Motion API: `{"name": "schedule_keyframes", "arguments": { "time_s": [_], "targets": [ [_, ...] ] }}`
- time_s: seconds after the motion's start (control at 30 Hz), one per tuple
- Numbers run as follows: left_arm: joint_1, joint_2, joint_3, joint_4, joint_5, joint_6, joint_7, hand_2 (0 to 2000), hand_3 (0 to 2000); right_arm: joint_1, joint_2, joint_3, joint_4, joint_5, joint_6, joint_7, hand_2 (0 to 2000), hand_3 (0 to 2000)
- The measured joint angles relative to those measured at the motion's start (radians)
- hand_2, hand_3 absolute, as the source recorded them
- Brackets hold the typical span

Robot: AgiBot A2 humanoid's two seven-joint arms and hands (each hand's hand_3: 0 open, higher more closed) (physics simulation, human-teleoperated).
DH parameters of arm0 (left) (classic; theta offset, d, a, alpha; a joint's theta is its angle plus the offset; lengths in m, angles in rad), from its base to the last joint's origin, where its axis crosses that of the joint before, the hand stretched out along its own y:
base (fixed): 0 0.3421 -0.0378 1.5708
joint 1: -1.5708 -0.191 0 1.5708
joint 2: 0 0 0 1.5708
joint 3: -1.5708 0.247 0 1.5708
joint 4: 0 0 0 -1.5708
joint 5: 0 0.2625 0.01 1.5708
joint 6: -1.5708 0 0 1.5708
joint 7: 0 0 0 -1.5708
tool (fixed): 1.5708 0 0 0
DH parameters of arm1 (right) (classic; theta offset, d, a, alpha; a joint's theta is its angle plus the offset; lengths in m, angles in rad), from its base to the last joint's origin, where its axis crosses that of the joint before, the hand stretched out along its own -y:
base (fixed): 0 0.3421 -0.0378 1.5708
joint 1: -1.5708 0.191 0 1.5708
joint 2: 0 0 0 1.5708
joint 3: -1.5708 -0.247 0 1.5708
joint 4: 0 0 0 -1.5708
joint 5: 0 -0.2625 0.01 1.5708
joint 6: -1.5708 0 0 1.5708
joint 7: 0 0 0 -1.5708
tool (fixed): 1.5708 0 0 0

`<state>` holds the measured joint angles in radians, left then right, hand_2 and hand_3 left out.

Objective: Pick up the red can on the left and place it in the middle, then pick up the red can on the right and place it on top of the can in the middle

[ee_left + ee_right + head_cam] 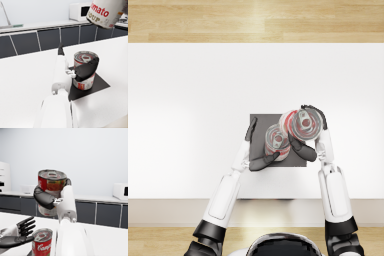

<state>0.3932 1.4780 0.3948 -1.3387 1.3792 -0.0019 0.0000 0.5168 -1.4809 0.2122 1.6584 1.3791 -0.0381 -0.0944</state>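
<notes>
1. The raised can (pixel 51 191), gripped in the right hand (pixel 46 199), is held above and just beside the lower can (pixel 277 141).
2. It should be centred and kept level before lowering.
3. The lower can stands on the dark mat (pixel 259 125) on the surface (pixel 188 100); the open left hand (pixel 259 150) touches it and should be drawn clear.

Raised can (pixel 303 124) above mat can (pixel 277 140)

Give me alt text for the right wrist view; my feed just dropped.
The right robot hand holds a red tomato soup can upright in the air, above a second red can standing below. The left robot hand sits beside that lower can, fingers spread; kitchen cabinets line the background.
</notes>
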Motion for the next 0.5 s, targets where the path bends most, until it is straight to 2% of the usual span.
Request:
{"name": "schedule_keyframes", "arguments": {
  "time_s": [0.07, 0.17, 0.33, 0.5],
  "targets": [
    [-0.04, -0.014, -0.063, -0.099, 0.0, 0.001, 0.0, 0, 0, 0.014, -0.01, 0.023, -0.012, 0.0, -0.117, -0.089, 2000, 1520],
    [-0.09, -0.027, -0.168, -0.203, 0.0, 0.002, 0.0, 0, 0, 0.029, -0.023, 0.055, -0.038, 0.0, -0.185, -0.148, 2000, 1520],
    [-0.147, -0.033, -0.299, -0.28, -0.001, 0.002, 0.0, 0, 0, 0.036, -0.037, 0.099, -0.09, 0.0, -0.215, -0.177, 2000, 1520],
    [-0.162, -0.03, -0.359, -0.314, -0.001, 0.002, 0.0, 0, 0, 0.018, -0.039, 0.137, -0.12, 0.0, -0.225, -0.183, 2000, 1520]
  ]
}}
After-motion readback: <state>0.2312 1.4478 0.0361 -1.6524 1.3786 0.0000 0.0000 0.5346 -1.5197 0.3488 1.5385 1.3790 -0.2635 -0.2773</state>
